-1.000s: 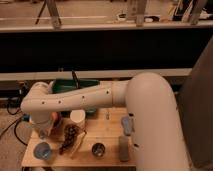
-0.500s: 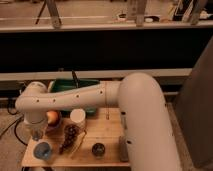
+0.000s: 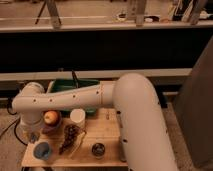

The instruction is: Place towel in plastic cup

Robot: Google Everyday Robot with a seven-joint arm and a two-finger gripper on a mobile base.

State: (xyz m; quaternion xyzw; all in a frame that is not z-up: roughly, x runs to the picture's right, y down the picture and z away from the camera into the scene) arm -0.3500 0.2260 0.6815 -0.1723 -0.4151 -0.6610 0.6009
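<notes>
My white arm reaches from the right across the small wooden table (image 3: 107, 125) to its left end. The gripper (image 3: 31, 134) hangs below the wrist at the table's left edge, just above and behind a blue cup (image 3: 42, 150) at the front left corner. A white cup (image 3: 77, 116) stands upright near the table's middle, to the right of the gripper. I see no towel; it may be hidden by the gripper or the arm.
An apple (image 3: 51, 117) lies in a dark bowl beside the white cup. A brown bumpy object (image 3: 70, 136) lies in front of them. A dark can (image 3: 98, 149) stands at the front. A green bin (image 3: 75, 89) sits behind the arm.
The arm's wrist end has moved slightly left, from over the apple to the table's left edge above the blue cup. The objects on the table have not moved.
</notes>
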